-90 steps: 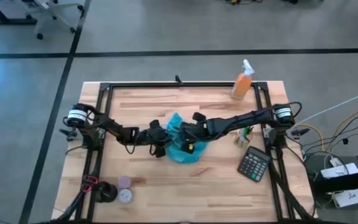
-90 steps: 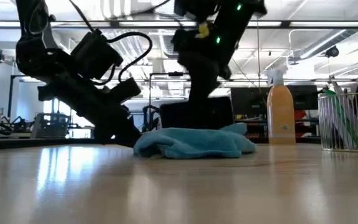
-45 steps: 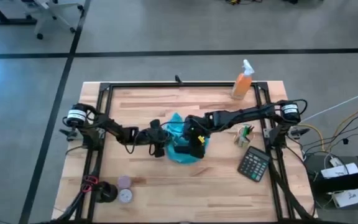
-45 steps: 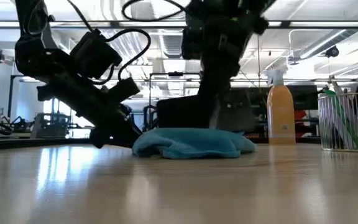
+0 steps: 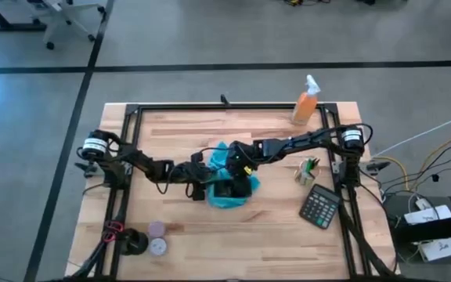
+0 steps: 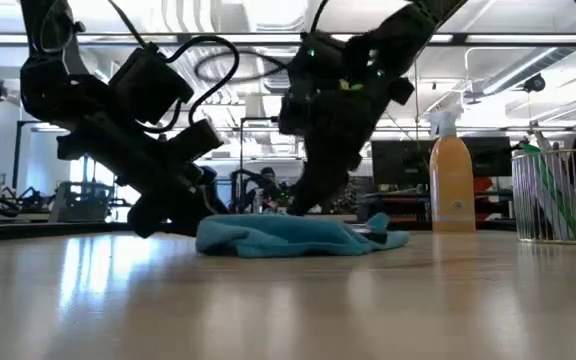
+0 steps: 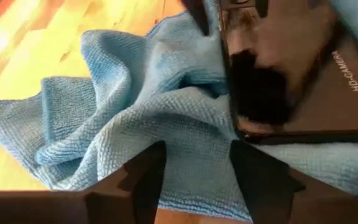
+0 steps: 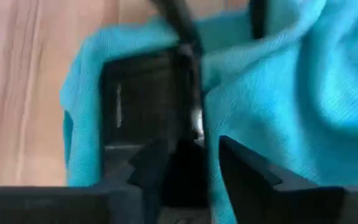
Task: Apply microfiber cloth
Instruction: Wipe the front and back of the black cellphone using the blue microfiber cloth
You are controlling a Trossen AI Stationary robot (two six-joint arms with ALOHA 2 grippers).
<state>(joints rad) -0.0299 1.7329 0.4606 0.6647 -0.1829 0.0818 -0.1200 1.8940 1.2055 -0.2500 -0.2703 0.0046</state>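
Note:
The turquoise microfiber cloth (image 5: 229, 202) lies crumpled at the table's middle. A black phone (image 5: 225, 190) rests flat on it, with folds of the cloth (image 8: 291, 93) beside the phone (image 8: 138, 99). My left gripper (image 5: 204, 186) is at the cloth's left end, open over it. My right gripper (image 5: 239, 167) slants down from the right, just above the cloth (image 6: 288, 238). Its fingers stand a little apart over the phone's edge and the cloth fold beside it. My left gripper holds its two fingers apart over the cloth's left end (image 7: 197, 168), coming low and slanting from the table's left. That end lies slack on the table beside the phone (image 7: 297, 74). My right gripper: I cannot tell whether its fingertips (image 8: 241, 168) touch the phone or cloth.
An orange spray bottle (image 5: 306, 102) stands at the far right. A wire pen cup (image 5: 308, 168) and a calculator (image 5: 320, 206) are at the right. Small round objects (image 5: 156, 235) sit near the front left. A black frame rail (image 5: 210, 107) runs round the table.
My right gripper has gone toward the table's left and a little toward its far edge, over the cloth. My left gripper has drawn slightly left, and the cloth's left end has come with it. The cloth heap has sunk flatter, and the phone now shows.

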